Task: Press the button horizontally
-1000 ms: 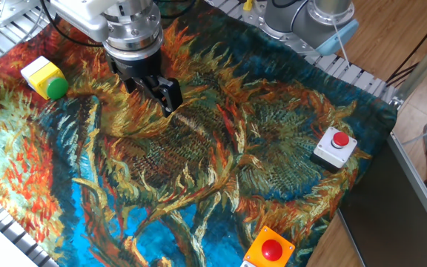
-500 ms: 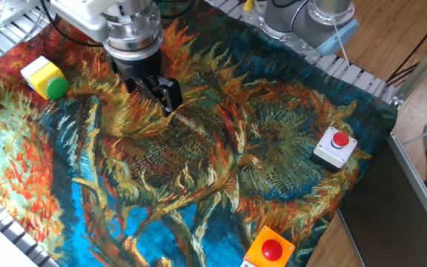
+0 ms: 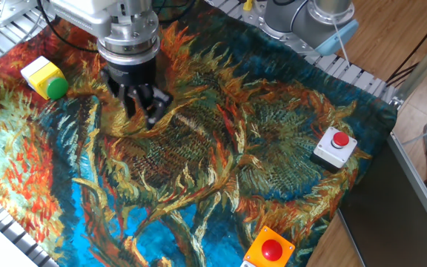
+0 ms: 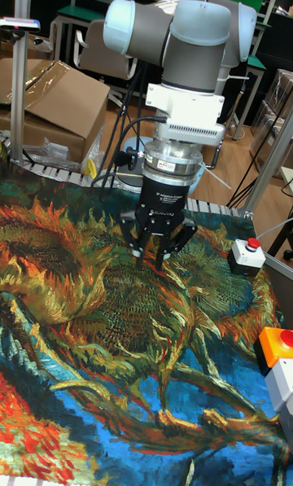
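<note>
Jaws nearing the green button, not yet lined up

The gripper (image 3: 144, 111) hangs well above the tabletop (image 3: 221, 159); the green button (image 3: 58, 87) lies on its side well off to the jaws' camera-left. I cannot tell whether the jaws are clenched. Best to drop level with the cap and push sideways, straight along its axis. Since the earlier frame the jaws have rotated and shifted slightly toward the button.
</note>
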Robot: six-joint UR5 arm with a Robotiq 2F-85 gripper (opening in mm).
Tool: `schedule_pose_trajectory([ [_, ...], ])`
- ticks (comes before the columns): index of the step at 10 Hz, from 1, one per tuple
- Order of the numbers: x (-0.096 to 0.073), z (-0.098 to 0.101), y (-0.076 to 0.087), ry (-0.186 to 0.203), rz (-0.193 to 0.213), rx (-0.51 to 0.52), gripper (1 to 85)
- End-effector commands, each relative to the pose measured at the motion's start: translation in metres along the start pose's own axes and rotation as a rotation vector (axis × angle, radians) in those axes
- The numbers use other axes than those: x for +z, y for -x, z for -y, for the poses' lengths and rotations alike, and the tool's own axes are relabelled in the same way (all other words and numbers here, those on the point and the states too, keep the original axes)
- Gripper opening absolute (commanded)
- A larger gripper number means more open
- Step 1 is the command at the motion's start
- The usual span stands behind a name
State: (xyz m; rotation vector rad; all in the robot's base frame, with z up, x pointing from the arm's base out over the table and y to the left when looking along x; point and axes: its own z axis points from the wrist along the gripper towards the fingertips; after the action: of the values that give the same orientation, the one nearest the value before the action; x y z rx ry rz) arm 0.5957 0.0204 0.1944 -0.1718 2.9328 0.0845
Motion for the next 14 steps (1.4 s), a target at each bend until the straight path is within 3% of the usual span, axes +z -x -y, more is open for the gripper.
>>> schedule_pose_trajectory([
  [1,-0.002,-0.008,0.012,0.031,0.05,-0.019,1.3],
  [3,-0.002,-0.008,0.01,0.032,0.041,-0.05,1.3],
  [6,-0.003,-0.025,0.01,0.096,0.044,-0.071,1.3],
  [8,-0.003,-0.026,0.013,0.096,0.056,-0.121,1.3],
  [9,-0.002,-0.019,0.006,0.081,0.038,-0.148,1.3],
  [12,0.014,0.039,-0.028,0.003,-0.009,-0.272,1.3],
  [13,0.014,0.052,-0.045,-0.012,-0.05,-0.284,1.3],
  [14,0.014,0.06,-0.049,-0.041,-0.069,-0.314,1.3],
])
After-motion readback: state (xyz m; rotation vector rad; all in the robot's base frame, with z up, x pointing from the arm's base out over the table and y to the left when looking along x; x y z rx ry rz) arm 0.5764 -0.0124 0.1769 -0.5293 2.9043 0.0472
